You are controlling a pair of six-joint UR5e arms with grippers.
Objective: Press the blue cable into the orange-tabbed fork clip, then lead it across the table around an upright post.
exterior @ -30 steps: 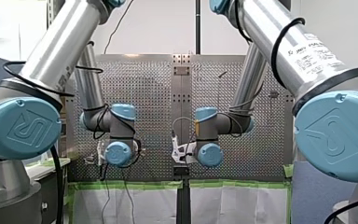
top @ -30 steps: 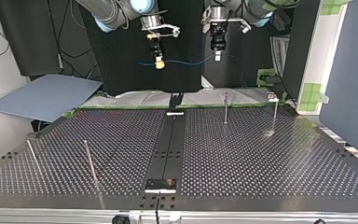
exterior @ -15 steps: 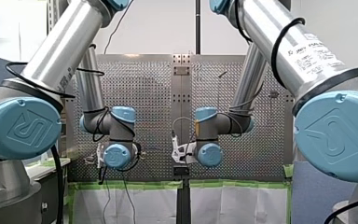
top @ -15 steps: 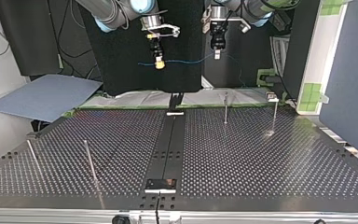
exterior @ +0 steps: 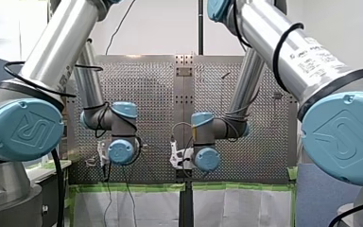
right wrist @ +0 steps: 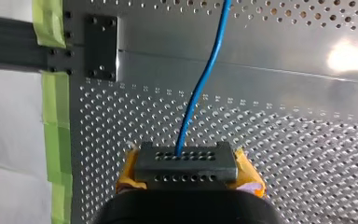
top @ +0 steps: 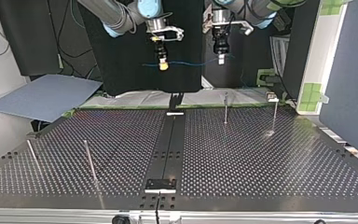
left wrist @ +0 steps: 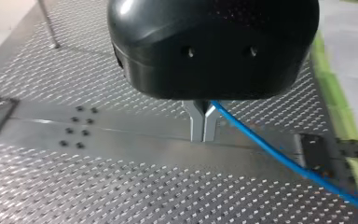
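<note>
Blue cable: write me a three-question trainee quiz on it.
1. True or false: the cable lies on the table.
2. My left pincer is: A open, B shut on the cable, C out of view?
3. Fill in: the pads of my right pincer are ____.
Key: 1 false, it hangs between the pincers; 2 B; 3 yellow.

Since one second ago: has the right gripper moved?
Yes. In the top view my right gripper has shifted slightly toward the view's right, closer to above the table's black centre strip.
</note>
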